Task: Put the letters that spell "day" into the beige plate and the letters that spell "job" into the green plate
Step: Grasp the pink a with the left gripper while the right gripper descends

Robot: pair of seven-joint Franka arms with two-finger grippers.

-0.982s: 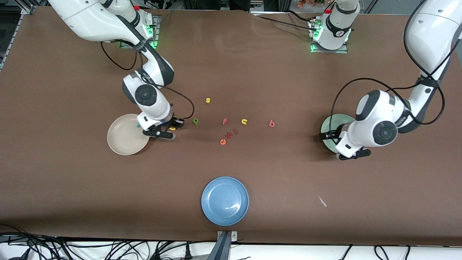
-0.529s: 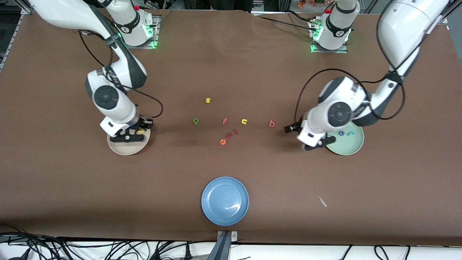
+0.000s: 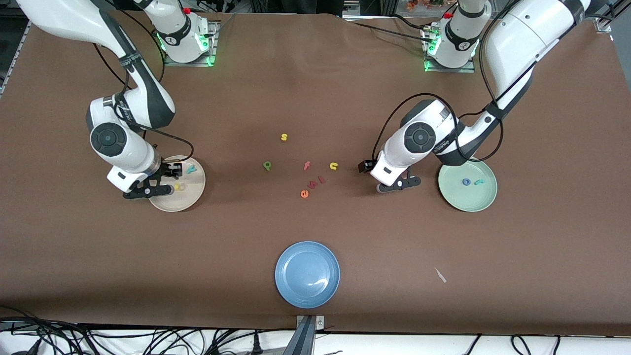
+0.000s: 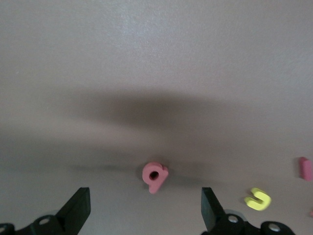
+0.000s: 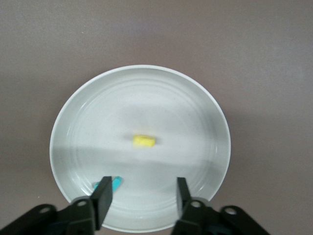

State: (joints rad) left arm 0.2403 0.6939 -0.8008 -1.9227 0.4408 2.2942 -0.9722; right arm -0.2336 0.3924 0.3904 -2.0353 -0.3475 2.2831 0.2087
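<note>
Below us the left gripper (image 4: 143, 215) with fingers (image 4: 78, 208) spread wide, a salmon-red "b" (image 4: 155, 176) on the brown table (image 4: 146, 63) just ahead of the gap, a yellow "u" (image 4: 257, 199) beside one fingertip, a pink piece (image 4: 306, 169) at the frame edge

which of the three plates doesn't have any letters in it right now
The blue plate, the one nearest the front camera. The beige plate holds a teal letter and a yellow letter; the green plate holds a blue ring and a teal hook.
</note>
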